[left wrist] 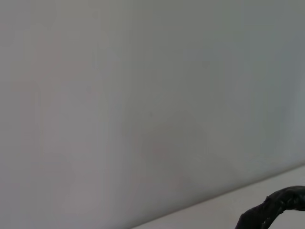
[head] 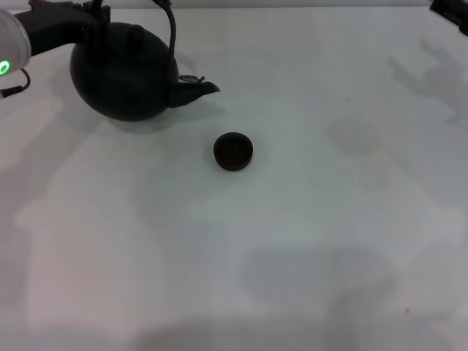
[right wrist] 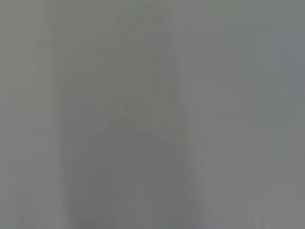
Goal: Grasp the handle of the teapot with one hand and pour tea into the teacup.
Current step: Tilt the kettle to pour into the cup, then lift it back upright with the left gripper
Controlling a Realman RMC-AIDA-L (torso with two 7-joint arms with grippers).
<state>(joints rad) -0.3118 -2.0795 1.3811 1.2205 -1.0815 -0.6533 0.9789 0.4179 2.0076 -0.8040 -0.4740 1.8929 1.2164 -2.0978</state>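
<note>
The large round black teapot (head: 124,73) is at the far left of the white table, its stubby spout (head: 199,90) pointing right toward the teacup. Its arched handle (head: 172,33) rises over the lid knob (head: 136,31) to the head view's top edge. My left gripper (head: 93,10) reaches in from the left at the top of the teapot by the handle. A rough stretch of the handle also shows in the left wrist view (left wrist: 279,204). The tiny black teacup (head: 233,151) stands on the table, right of and nearer than the spout. My right gripper (head: 450,13) is moving at the far right corner.
The white table (head: 307,241) stretches wide around the cup, with only soft shadows on it. The right wrist view shows only a grey blur.
</note>
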